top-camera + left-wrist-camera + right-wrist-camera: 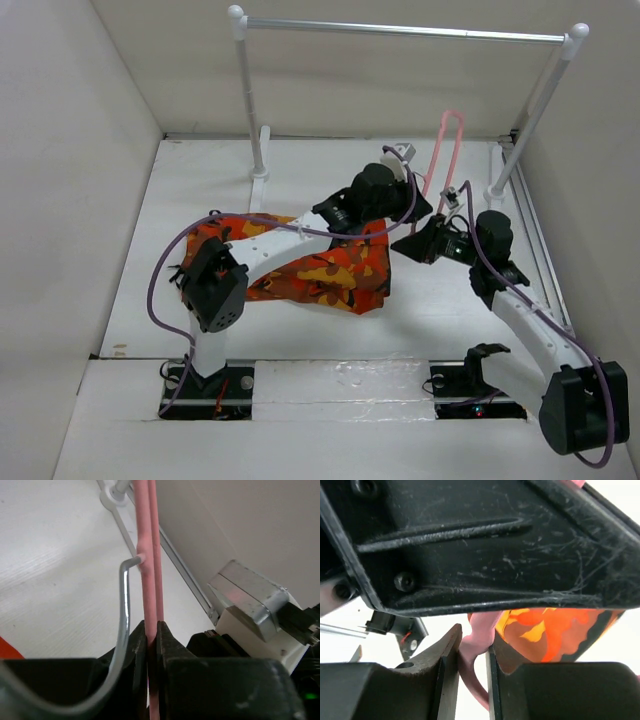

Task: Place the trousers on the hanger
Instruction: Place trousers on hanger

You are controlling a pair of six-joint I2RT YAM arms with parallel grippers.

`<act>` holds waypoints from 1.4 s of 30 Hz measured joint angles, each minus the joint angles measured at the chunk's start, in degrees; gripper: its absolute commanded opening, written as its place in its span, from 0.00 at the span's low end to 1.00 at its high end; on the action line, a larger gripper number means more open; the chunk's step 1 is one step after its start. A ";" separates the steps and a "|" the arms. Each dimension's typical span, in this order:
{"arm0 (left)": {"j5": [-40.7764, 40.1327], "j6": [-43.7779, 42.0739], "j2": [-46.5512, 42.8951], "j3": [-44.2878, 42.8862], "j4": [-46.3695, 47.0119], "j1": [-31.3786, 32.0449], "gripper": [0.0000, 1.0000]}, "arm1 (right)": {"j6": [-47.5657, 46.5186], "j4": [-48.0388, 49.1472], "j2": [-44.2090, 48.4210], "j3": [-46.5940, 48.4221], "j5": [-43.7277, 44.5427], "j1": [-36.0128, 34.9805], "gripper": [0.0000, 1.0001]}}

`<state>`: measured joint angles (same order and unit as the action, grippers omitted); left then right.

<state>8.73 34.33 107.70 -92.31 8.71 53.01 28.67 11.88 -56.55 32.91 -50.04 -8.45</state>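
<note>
Currently, both arms are meeting over the right-hand middle of the tabletop (pixel 190 200), and each one is holding the hanger (pixel 446 150). The left arm (pixel 265 248) is reaching diagonally from its base, its white forearm passing over the trousers (pixel 330 272). The right arm (pixel 530 320) is bending in from the right side.

In the left wrist view, the left fingers (pixel 137 652) are pressing shut on the hanger (pixel 146 560), pinching one of its 2 thin pink bars so that no gap is showing on either side. A silver metal hook (pixel 125 605) is branching off the pink shaft and curving down past the outer side of one finger. A silver box (pixel 250 600) on the other arm is sitting just to the right.

In the right wrist view, the right fingers (pixel 447 655) are closing around a curved pink part of the hanger (pixel 476 637), which is filling the space between them. The black body of the left arm is crowding the upper part of that view.

From above, the hanger is standing roughly upright, its pink loop rising toward the right post of the rack (pixel 400 30) and staying well below the silver rail.

The trousers are lying bunched on the tabletop, just left of the 2 sets of fingers and apart from the hanger's loop. Their camouflage print (pixel 555 635) is showing close behind the pink plastic in the right wrist view.
</note>
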 measured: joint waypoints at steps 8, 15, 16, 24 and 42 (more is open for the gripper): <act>-0.02 3.15 -4.74 10.45 4.04 1.25 0.00 | 3.13 -6.45 8.24 -4.24 6.97 -5.18 0.66; 0.55 7.10 -16.52 30.42 10.49 0.22 0.00 | -4.31 -30.69 22.14 4.50 15.58 -5.51 0.61; 0.70 8.22 -17.70 33.18 12.13 0.31 0.00 | -5.38 -32.92 23.50 5.84 16.48 -5.49 0.55; -2.19 15.13 -18.03 44.11 20.17 3.06 0.00 | -13.79 -37.00 17.18 8.22 19.15 -4.63 0.00; -17.84 26.67 -0.92 40.68 26.08 5.16 0.00 | -28.89 -19.08 -22.60 11.58 21.79 -4.39 0.34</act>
<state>-9.10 60.99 106.78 -51.64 34.79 58.17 -0.23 -7.20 -79.15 44.49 -28.25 -12.84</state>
